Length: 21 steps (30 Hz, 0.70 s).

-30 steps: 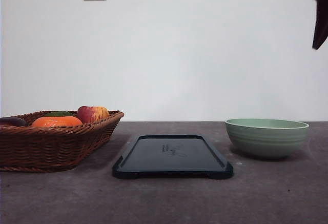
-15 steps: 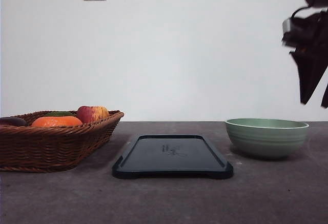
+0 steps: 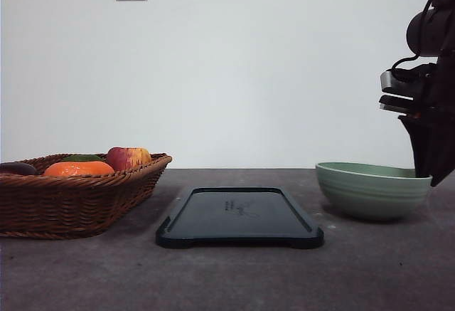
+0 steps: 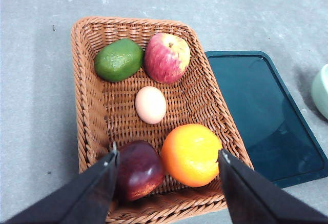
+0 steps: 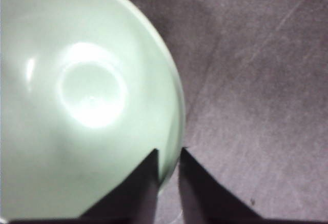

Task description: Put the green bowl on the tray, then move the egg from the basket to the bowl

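Green bowl [image 3: 372, 191] tilted on desk [image 3: 234, 275], rim pinched by right fingers [image 5: 146, 183]; left fingers [image 4: 97, 188] wide over basket [image 4: 87, 116]; tray [image 3: 239, 216] bare.

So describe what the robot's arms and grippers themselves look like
The right gripper has black, wedge-shaped fingers tapering to narrow tips. In the front view its arm is black and bulky, with a silver-grey module and thin black cables looping above. The left gripper has matching matte black, pointed fingers.
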Available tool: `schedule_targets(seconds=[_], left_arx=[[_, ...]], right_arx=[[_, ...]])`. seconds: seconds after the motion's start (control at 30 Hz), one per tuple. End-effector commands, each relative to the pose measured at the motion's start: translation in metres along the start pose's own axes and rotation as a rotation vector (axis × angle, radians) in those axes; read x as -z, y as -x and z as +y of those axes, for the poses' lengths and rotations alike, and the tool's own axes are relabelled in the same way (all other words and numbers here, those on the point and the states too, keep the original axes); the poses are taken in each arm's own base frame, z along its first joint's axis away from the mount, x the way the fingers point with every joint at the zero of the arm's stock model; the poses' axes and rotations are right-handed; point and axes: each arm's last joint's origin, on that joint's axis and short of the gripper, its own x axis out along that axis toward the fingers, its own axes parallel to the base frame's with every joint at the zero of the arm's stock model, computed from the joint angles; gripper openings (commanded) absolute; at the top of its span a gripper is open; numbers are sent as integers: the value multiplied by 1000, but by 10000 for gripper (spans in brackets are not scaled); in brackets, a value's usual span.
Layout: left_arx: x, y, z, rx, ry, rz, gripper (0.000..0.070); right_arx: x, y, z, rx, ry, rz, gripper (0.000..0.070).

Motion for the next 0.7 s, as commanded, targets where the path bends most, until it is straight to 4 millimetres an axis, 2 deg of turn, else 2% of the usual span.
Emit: schedule_targets(seconds=[0.0,0.13,0.33,0.53,0.67], left_arx=[[-6,2,-2,6,-8,-22,390],[-6,3,-2,6,-8,-22,390],[-6,2,-2,6,-8,-22,390],[-6,2,-2,5,-8,-22,390],[-6,2,-2,6,-8,-22,390]], right_arx=[[-6,1,0,2,11,-13,0],[-12,13,3,1,9,2,0],[-23,48,21,-11,30,54,0],[-39,77,61,-43,129,-18,0],[-46,86,91,-74,193,-64,0]])
